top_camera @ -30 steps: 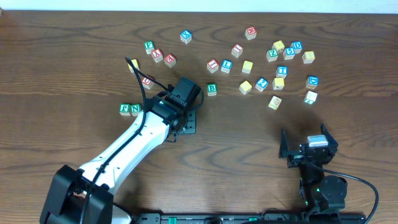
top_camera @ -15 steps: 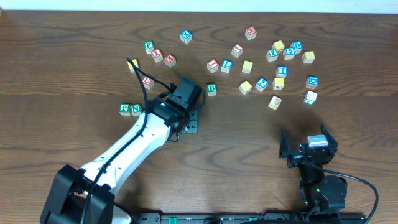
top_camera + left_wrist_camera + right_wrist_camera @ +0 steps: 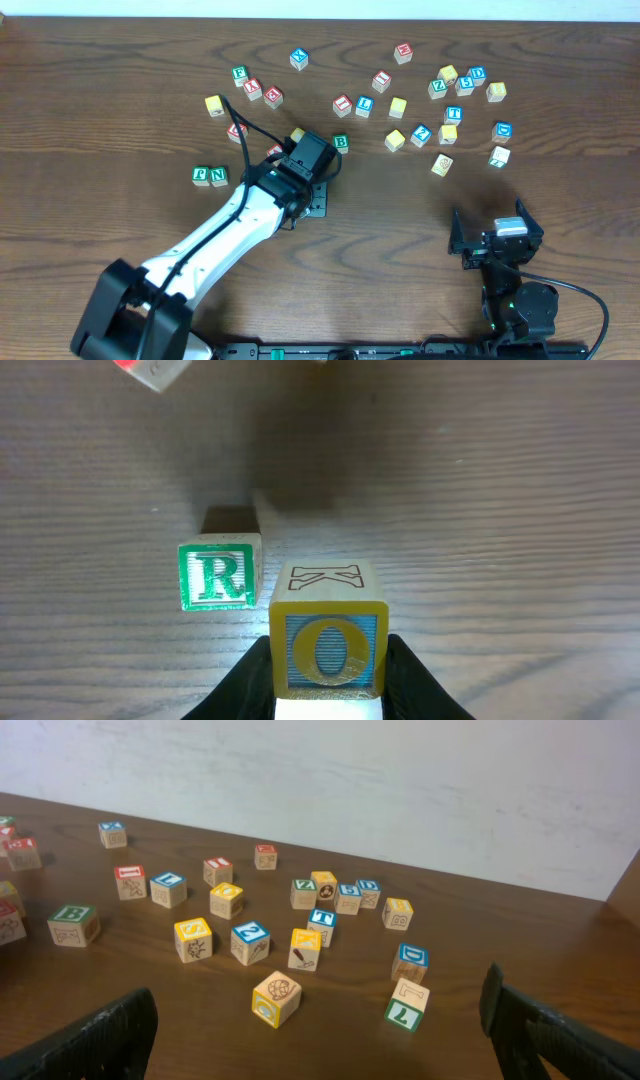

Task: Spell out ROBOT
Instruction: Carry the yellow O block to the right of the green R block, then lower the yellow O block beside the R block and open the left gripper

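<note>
So far only the R cube [image 3: 217,574] is laid down; the O cube [image 3: 328,645] is clamped in the left gripper [image 3: 328,662] just beside it. Three letters are not yet placed, and the right gripper [image 3: 493,238] is spread wide and empty.

1. R cube [image 3: 218,575]: a green letter within a green frame is shown on pale wood.
2. O cube [image 3: 327,650]: a yellow O is set on a blue field, bordered in yellow; a dark outlined K is carried on the bare wooden top.
3. B cube [image 3: 340,143]: white lettering on green is shown.
4. T cube [image 3: 453,114]: white lettering on blue is shown.
5. Table [image 3: 500,480]: dark brown wood grain is displayed.
</note>
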### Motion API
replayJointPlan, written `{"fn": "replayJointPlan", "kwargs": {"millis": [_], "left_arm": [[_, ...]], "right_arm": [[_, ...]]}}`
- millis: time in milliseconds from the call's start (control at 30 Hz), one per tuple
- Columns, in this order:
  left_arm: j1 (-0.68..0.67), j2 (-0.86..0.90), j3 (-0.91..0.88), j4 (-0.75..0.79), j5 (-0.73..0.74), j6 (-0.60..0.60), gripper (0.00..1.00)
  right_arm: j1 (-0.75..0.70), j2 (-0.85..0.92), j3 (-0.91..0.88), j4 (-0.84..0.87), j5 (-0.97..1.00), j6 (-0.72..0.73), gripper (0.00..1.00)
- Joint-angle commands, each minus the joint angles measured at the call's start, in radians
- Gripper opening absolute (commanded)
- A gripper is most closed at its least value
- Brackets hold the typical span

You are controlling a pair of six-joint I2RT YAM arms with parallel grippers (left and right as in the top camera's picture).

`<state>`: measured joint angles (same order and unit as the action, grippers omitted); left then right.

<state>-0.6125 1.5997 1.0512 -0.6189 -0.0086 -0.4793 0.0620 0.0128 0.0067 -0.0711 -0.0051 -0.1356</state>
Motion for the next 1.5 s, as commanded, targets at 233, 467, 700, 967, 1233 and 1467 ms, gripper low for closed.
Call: {"fn": "replayJointPlan", "kwargs": {"millis": [233,467,700,967,1233,1467], "left_arm": [[-0.002,0.1,-0.016,0.034,-0.026,-0.016,0.08],[-0.002,0.103,-0.016,0.038,-0.026,-0.017,0.08],[-0.002,0.136,-0.016,0.064,-0.026,-0.016,0.08],[-0.002,0.144,-0.016,0.081,-0.03,-0.016,0.08],[-0.002,0.146,-0.016,0.088,-0.034,-0.016,0.08],[-0.002,0.146,-0.02,0.087,-0.038,-0.016,0.08]], "right_arm": [[-0.006,0.0,-0.001,-0.004,-0.005,0.007,0.99],[-0.006,0.0,-0.001,-0.004,-0.005,0.007,0.99],[-0.006,0.0,-0.001,-0.004,-0.005,0.007,0.99],[-0.006,0.0,-0.001,-0.004,-0.005,0.007,0.99],[-0.006,0.0,-0.001,-0.005,-0.005,0.007,0.99],[-0.006,0.0,-0.001,-0.004,-0.005,0.007,0.99]]}}
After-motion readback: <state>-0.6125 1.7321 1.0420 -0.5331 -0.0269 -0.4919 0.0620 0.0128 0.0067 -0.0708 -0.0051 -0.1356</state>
